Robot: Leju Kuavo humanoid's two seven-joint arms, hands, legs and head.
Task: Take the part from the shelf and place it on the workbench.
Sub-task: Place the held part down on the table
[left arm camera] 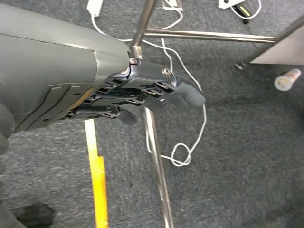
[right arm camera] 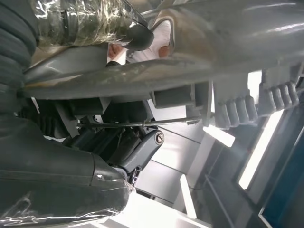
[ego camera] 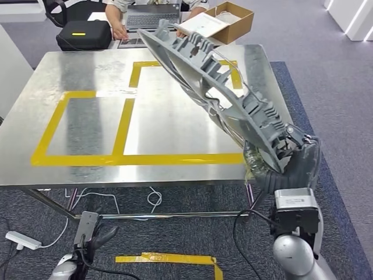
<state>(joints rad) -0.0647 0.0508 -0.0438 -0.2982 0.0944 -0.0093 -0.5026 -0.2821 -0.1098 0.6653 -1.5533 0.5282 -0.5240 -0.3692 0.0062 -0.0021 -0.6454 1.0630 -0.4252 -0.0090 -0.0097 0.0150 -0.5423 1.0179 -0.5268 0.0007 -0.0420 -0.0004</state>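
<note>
- The right hand [ego camera: 288, 166], sheathed in clear plastic film, grips one end of the long grey ribbed plastic part [ego camera: 211, 81] just off the near right corner of the shiny sheet-metal workbench [ego camera: 88, 76].
- The part is tilted, rising from the hand and slanting away and leftward above the workbench's right side; its far tip hangs over the back edge, clear of the surface.
- In the right wrist view the dark fingers [right arm camera: 136, 152] curl under the part's grey body [right arm camera: 222, 71], with the film-wrapped thumb on its other side.
- The left hand [left arm camera: 143, 95] hangs low beside the workbench's steel leg [left arm camera: 157, 161], fingers straight, lying close together and holding nothing, above the grey carpet [left arm camera: 243, 156].
- Yellow tape rectangles [ego camera: 125, 125] mark the benchtop.
- A white cable [left arm camera: 186, 152] loops on the carpet, and a yellow tape strip [left arm camera: 98, 185] runs near it.
- At the far edge, a person's hand [ego camera: 118, 28] rests beside a laptop [ego camera: 151, 18]; a black case [ego camera: 83, 35] and an open cardboard box [ego camera: 231, 20] lie nearby.
</note>
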